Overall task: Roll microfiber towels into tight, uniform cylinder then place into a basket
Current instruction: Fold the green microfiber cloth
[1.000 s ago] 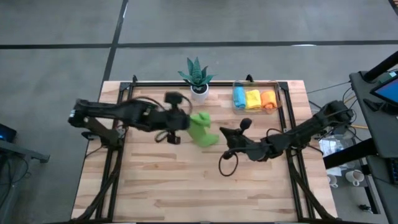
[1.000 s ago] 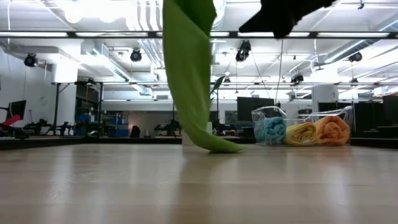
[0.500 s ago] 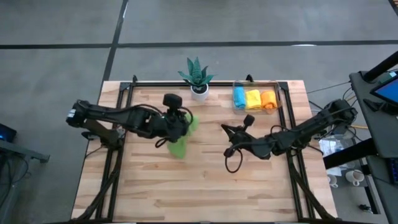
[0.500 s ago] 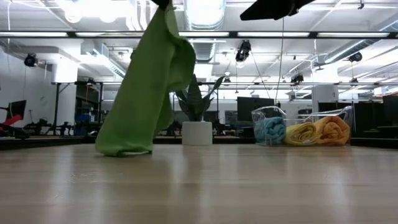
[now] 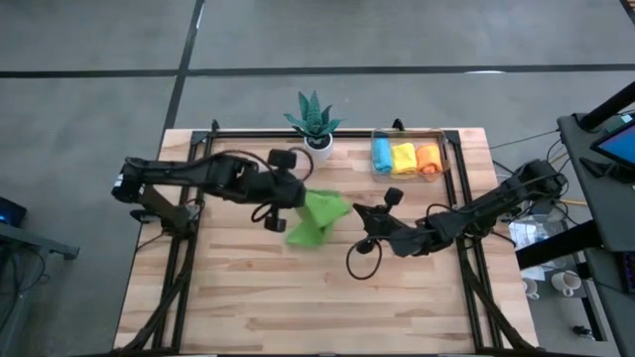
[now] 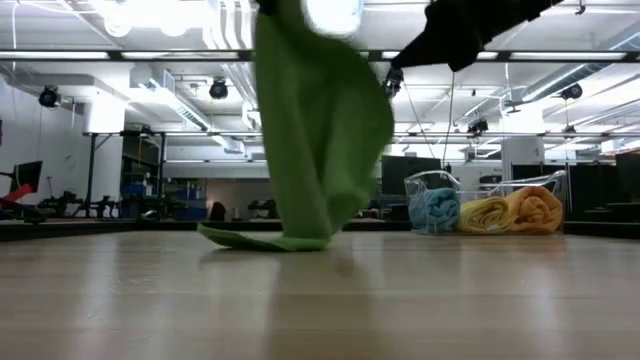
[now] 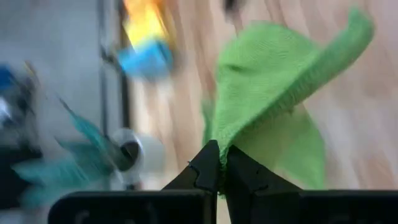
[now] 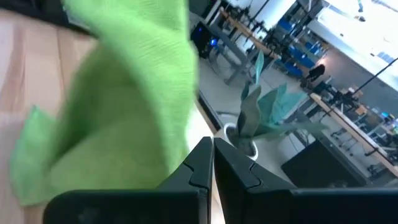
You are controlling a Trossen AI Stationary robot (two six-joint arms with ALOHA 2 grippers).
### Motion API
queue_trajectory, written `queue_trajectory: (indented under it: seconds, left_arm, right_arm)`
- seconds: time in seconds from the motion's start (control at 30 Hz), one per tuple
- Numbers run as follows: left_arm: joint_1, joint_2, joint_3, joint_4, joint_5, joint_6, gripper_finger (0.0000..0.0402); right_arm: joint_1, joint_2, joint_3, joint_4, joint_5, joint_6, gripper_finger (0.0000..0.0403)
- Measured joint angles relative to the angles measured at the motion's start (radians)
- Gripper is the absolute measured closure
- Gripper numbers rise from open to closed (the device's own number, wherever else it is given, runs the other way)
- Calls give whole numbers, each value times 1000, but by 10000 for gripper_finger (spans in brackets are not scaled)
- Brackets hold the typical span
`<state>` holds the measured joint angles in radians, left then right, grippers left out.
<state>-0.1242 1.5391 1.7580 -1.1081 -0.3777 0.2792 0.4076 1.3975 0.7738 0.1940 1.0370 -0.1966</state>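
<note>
Centrally, the green towel (image 5: pixel 316 219) hung crumpled from the left gripper (image 5: pixel 294 201), whose fingers were clamped on its top edge, lower hem dragging on the table (image 5: pixel 298 307). Right gripper (image 5: pixel 363 212) sat closed at 3 o'clock, empty; bare wood lay toward 6 o'clock.

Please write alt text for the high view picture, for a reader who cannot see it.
Seen from above, the left pincer, shut, holds a bright green microfiber towel that trails onto a light wooden table. The right pincer, shut and empty, waits beside the towel. At the far edge, a clear plastic basket holds blue, yellow and orange rolls, next to a spiky potted plant.
</note>
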Motion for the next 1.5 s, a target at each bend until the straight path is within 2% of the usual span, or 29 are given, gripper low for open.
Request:
queue_trajectory:
  seconds: [0.13,0.27,0.33,0.4,0.47,0.57,0.67,0.8,0.87,0.93,1.03,1.23,1.33,1.5]
  left_arm:
    - [-6,-1,-2,-115,-3,-109,401]
    - [-4,-18,-2,-102,-119,-108,401]
    - [1,-21,-1,-101,-141,-108,401]
    - [3,-21,-2,-104,-138,-109,401]
    - [2,-21,-2,-104,-118,-109,401]
    - [-4,-21,-2,-105,-32,-111,401]
    - [-7,-21,3,-98,175,-144,401]
    - [-13,-21,3,-10,473,-196,401]
    - [-23,-21,4,27,529,-194,401]
    - [-27,-21,10,34,515,-188,401]
    - [-25,-27,11,19,410,-188,401]
    - [-23,-24,4,26,197,-165,401]
    - [-14,-10,3,27,161,-160,401]
    - [-6,15,3,29,158,-138,401]
  right_arm:
    - [-2,-3,0,-31,0,26,394]
    - [-2,-4,4,-23,-2,30,390]
    - [-3,-4,4,-24,-30,36,382]
    - [-16,-4,-2,-23,-101,68,367]
    - [-47,8,-17,-22,-230,115,346]
    - [-94,43,-61,-5,-382,158,312]
    - [-125,73,-96,95,-488,119,283]
    - [-148,110,-109,175,-623,46,261]
    - [-152,119,-101,184,-690,28,258]
    - [-152,130,-92,186,-744,24,257]
    - [-151,153,-89,180,-803,45,257]
    - [-144,195,-89,167,-813,82,257]
    - [-127,192,-89,177,-831,84,257]
    - [-117,179,-83,182,-869,126,257]
